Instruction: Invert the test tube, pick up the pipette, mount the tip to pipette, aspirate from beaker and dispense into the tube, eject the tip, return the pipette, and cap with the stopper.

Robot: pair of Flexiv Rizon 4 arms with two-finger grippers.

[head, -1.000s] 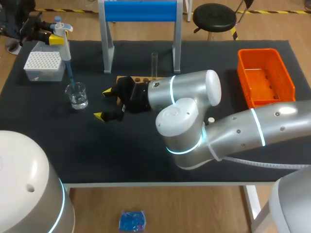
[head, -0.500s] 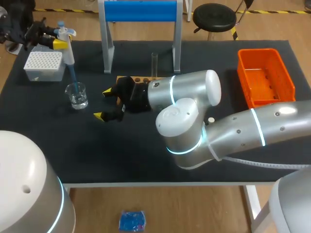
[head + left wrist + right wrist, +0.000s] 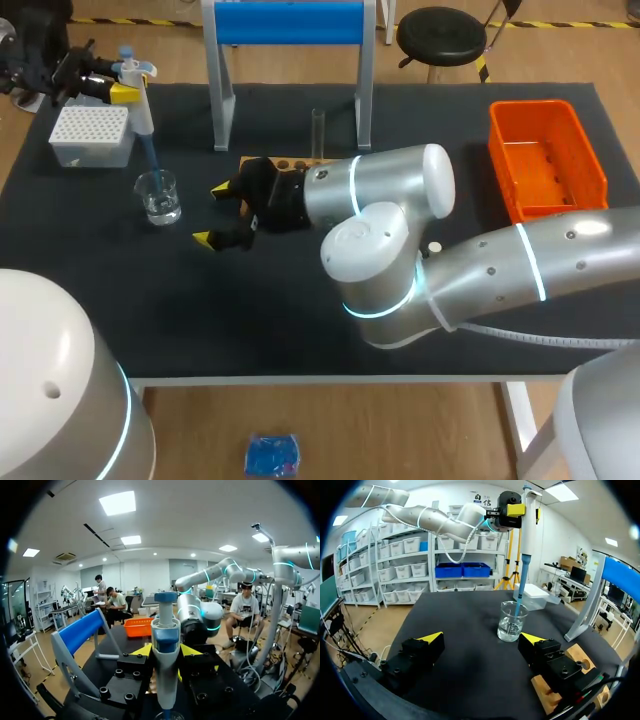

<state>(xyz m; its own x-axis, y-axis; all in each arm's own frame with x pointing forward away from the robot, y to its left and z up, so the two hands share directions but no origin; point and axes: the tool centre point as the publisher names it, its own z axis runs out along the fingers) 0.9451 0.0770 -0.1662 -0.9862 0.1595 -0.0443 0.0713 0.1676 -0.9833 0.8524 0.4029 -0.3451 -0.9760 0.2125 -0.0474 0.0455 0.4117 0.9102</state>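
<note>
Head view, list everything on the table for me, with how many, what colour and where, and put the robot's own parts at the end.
table: one, black top, under everything
pipette: one, white with a blue tip, far left, tip down in the beaker
beaker: one, clear, holding some liquid, near the tip box
tip box: one, white, far left corner
stand: one, blue bar on grey legs, far middle
test tube: one, clear, upright in the wooden rack
wooden rack: one, tan, in front of the stand
bin: one, orange, right side
small piece: one, white, beside the right arm, cannot tell what
left tool: shut on the pipette
right tool: open, right of the beaker
</note>
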